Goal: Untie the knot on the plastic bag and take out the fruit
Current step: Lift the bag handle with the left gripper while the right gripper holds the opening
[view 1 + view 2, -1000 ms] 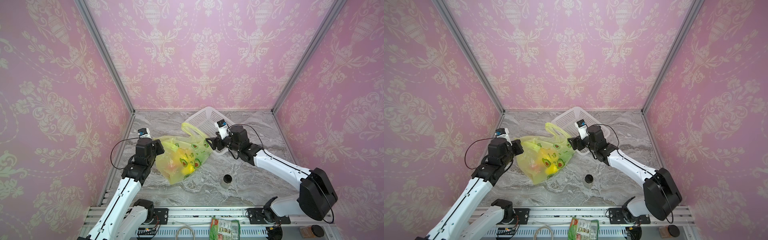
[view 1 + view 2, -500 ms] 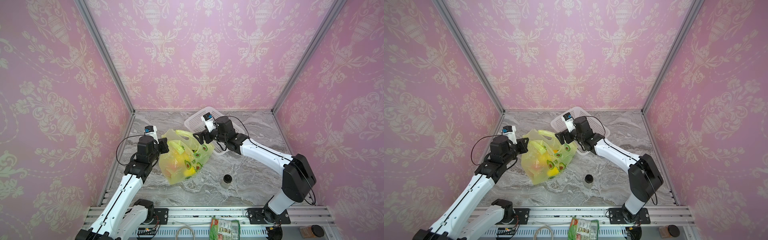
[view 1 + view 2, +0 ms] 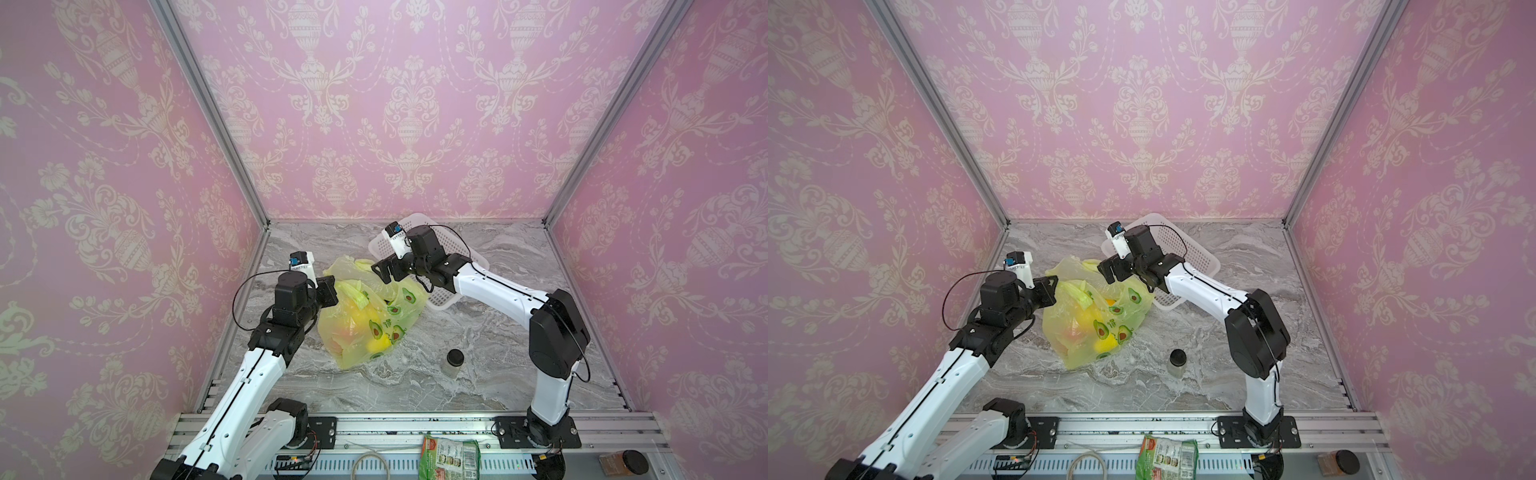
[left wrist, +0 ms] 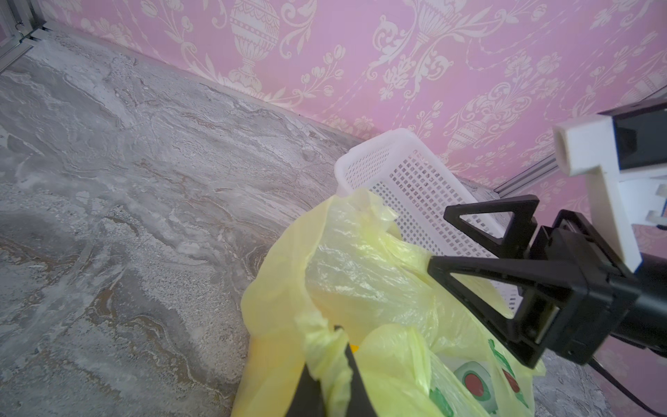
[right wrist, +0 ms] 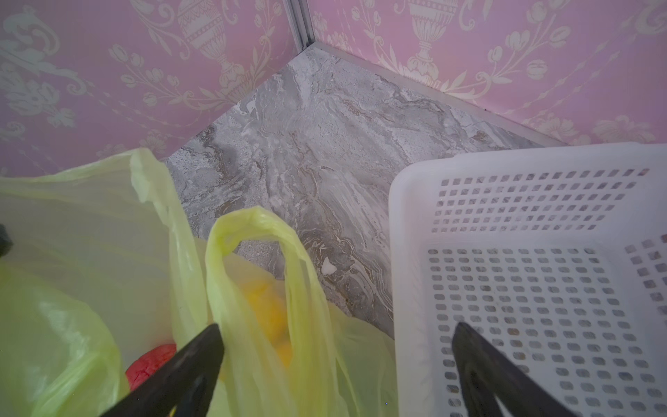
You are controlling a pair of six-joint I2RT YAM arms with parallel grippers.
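From above, in both top views, the plastic bag (image 3: 349,359) sits beside the basket (image 3: 471,253), fruit (image 3: 376,343) inside. Left wrist view: the left gripper (image 4: 332,364) pinches a twisted handle strip (image 4: 325,343), probably anchoring it. Right wrist view: the right gripper (image 5: 332,339) stands spread near a free handle loop (image 5: 252,224), probably ready to pull.

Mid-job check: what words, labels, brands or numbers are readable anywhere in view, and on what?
No text is readable in any view.
Translucent yellow-green plastic bag: small green print, too blurred to read.
Green printed snack packet: label and barcode, too small to read.
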